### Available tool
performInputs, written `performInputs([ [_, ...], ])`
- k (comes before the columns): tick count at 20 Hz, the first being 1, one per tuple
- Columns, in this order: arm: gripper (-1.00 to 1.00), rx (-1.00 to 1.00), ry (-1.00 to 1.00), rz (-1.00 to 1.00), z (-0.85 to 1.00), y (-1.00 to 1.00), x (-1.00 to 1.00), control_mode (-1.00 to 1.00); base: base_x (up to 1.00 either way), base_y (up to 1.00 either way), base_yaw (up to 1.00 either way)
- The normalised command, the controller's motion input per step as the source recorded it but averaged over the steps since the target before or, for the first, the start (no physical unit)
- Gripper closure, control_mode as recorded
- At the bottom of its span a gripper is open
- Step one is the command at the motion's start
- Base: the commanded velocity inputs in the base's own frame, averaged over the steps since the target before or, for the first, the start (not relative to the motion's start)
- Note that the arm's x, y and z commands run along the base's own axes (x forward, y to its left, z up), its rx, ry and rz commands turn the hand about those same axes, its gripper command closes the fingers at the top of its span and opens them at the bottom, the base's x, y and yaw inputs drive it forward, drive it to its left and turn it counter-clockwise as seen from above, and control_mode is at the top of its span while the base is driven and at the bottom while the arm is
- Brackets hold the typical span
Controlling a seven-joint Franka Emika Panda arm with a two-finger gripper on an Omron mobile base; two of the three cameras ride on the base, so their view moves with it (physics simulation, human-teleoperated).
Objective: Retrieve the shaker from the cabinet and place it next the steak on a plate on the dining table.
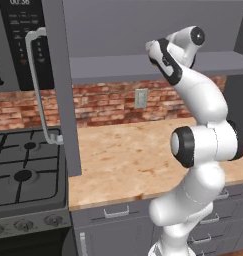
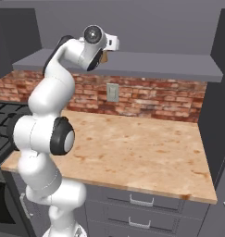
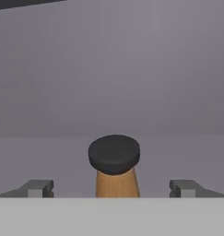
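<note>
Directly ahead of the pincer (image 3: pixel 111 188), centred between its wide-open, empty tips, the shaker (image 3: pixel 114 167) stands upright on the cabinet (image 3: pixel 132 92) shelf.

- Microwave (image 1: pixel 23 45), black, upper left of left base view: lit digits at the top edge of its control panel, cut off by the frame; they look like "00:38", reading uncertain.
- Same control panel, below the digits: rows of small pale button markings, too small and blurred to read.
- Right base view: no legible text, label or brand.
- Hand view: no legible text, label or number.
</note>
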Motion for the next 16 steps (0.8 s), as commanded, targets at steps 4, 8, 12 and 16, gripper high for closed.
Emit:
performInputs([
  [4,-1.00,0.00,0.00,0.03,-0.07,-0.01,0.35,-1.00,0.00,0.00,0.00],
  [8,1.00,0.00,0.00,0.02,-0.22,0.00,0.32,-1.00,0.00,0.00,0.00],
  [12,1.00,0.00,-0.01,0.02,-0.25,0.00,0.21,-1.00,0.00,0.00,0.00],
  [16,1.00,0.00,-0.02,0.03,-0.19,0.00,0.02,-1.00,0.00,0.00,0.00],
])
